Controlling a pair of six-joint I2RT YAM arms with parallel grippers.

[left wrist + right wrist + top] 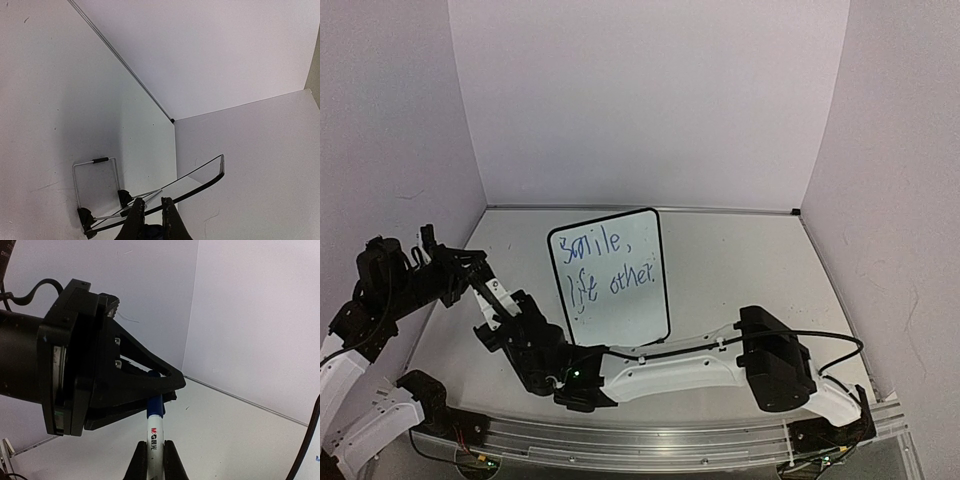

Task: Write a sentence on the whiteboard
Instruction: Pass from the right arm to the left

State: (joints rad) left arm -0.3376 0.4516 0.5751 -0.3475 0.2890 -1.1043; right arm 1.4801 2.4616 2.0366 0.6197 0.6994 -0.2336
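Note:
The whiteboard point(610, 275) stands upright in the middle of the table, and the sentence point(605, 262) on it is in blue, two lines reading about "Smile, life other." A white marker point(155, 437) with a blue cap point(156, 404) lies between my two grippers, left of the board's foot. My right gripper point(155, 449) is shut on the marker's white barrel. My left gripper point(150, 382) is shut over the blue cap end, and something blue shows between its fingers point(134, 215). The left wrist view shows the whiteboard point(200, 181) edge-on.
The board's wire stand point(97, 172) and black feet point(124, 196) rest on the table behind it. White walls enclose the table on three sides. My right arm point(690, 365) stretches across the front of the table, just below the board.

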